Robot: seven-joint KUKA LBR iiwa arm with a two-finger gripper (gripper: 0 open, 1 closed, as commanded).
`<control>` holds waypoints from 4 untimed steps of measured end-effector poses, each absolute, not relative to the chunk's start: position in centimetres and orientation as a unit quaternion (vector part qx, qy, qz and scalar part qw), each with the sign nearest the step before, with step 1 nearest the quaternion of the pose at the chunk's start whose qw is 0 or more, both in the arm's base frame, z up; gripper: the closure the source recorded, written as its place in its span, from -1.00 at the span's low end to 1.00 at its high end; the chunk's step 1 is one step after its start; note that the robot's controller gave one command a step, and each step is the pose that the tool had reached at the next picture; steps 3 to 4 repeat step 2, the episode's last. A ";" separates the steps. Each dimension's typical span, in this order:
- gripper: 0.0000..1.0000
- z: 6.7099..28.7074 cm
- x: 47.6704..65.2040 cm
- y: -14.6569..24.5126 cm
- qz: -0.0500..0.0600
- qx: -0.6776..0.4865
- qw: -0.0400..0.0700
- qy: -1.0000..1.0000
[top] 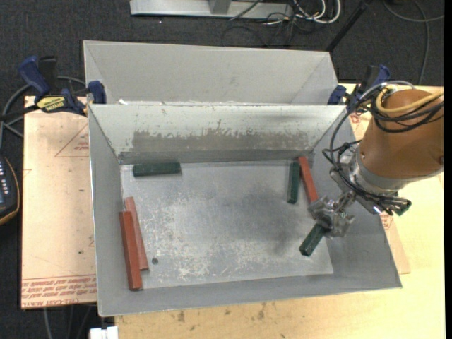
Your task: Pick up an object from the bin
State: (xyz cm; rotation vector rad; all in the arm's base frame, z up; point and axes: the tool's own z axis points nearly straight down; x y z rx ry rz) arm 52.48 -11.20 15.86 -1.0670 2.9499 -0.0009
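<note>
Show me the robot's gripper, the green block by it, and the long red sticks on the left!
gripper [330, 219]: camera view, its tip.
green block [310, 244]: camera view, its middle.
red sticks [130, 253]: camera view, middle of one stick.

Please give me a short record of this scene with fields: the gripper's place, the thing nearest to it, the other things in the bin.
gripper: low over the front right of the bin
nearest thing: dark green block, tilted, one end at the gripper
back right: green stick beside red stick
back left: dark green bar
left side: two red-brown bars, side by side
</note>
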 end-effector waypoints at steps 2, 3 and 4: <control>1.00 16.2 52.6 -11.0 0.001 -0.338 0.001 0.941; 1.00 16.2 52.6 -11.0 0.001 -0.338 0.001 0.941; 1.00 16.2 52.6 -11.0 0.001 -0.338 0.001 0.941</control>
